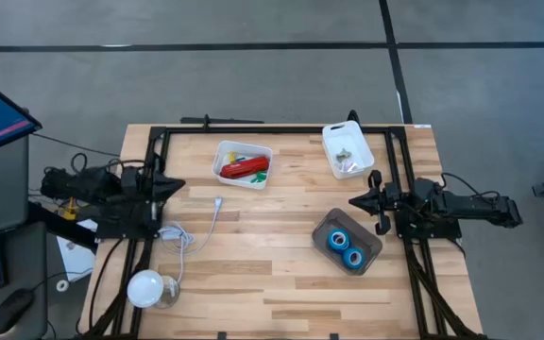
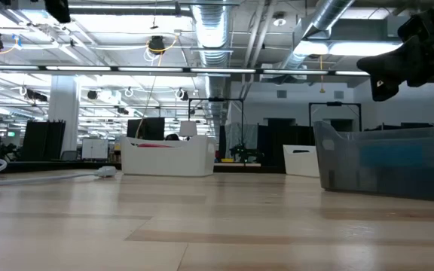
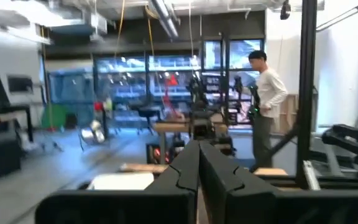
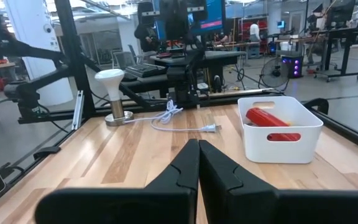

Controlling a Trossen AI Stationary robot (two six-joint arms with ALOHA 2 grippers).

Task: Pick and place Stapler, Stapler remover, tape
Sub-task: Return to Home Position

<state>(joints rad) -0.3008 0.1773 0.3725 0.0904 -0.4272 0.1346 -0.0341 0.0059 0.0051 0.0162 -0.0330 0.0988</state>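
Wooden tabletop [image 1: 253, 283], both arms parked at its side edges. Right gripper [image 1: 355, 200]: fingers [image 4: 179, 174] pressed together, empty; blue tape [image 1: 345, 247] rolls sit in the dark bin [image 1: 366, 231] just beside them. Left gripper [image 1: 178, 186]: fingers together too, empty. Red stapler [image 1: 242, 170] lies in a white bin [image 1: 244, 144] ahead of the left fingers. Second white bin [image 1: 343, 127] beyond the right fingers holds small pieces [image 1: 346, 162], can't tell what. Sorting looks done; only homing left.
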